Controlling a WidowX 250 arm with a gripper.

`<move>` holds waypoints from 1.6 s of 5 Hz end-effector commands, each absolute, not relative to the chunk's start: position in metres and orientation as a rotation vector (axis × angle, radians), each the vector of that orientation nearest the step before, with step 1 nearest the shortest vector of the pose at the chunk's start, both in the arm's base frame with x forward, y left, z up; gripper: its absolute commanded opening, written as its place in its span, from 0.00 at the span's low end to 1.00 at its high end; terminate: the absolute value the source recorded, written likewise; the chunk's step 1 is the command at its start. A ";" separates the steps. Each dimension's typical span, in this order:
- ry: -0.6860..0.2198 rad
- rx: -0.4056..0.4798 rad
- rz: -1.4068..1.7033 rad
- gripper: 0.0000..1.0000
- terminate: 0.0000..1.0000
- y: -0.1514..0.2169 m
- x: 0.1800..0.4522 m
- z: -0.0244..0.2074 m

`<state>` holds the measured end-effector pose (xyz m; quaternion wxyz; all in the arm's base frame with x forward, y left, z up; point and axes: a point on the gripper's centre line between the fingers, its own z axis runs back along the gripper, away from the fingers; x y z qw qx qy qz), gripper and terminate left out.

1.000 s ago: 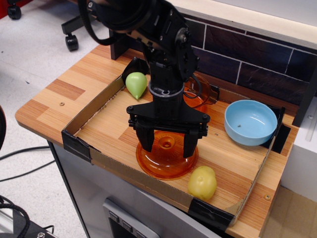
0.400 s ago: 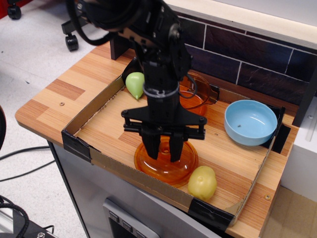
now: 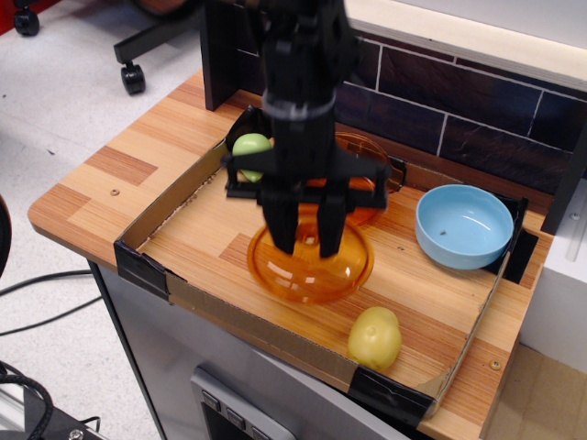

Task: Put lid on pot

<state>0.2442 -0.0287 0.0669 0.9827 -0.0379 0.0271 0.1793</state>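
The orange translucent lid point(image 3: 310, 268) hangs in my gripper point(image 3: 308, 246), which is shut on the knob at the lid's centre. The lid is lifted off the tray floor and appears slightly tilted, over the front middle of the tray. The orange pot point(image 3: 371, 180) stands behind the gripper near the back wall of the tray. Most of it is hidden by the arm; only part of its rim and right side show.
A light blue bowl point(image 3: 463, 226) sits at the tray's right. A yellow fruit point(image 3: 374, 337) lies at the front right, a green fruit point(image 3: 248, 152) at the back left. Low cardboard walls point(image 3: 257, 323) ring the tray. A dark tiled wall stands behind.
The fingers closed from wide open onto the lid's knob. The gripper then rose and moved slightly back with the lid, which left the tray floor.
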 end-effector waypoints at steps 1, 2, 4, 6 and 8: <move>-0.010 -0.096 0.469 0.00 0.00 -0.023 0.291 0.112; -0.022 -0.087 0.508 0.00 0.00 -0.026 0.298 0.094; -0.036 -0.071 0.532 0.00 0.00 -0.024 0.309 0.076; -0.003 -0.106 0.625 0.00 0.00 -0.008 0.340 0.081; -0.020 -0.090 0.642 0.00 0.00 -0.002 0.346 0.078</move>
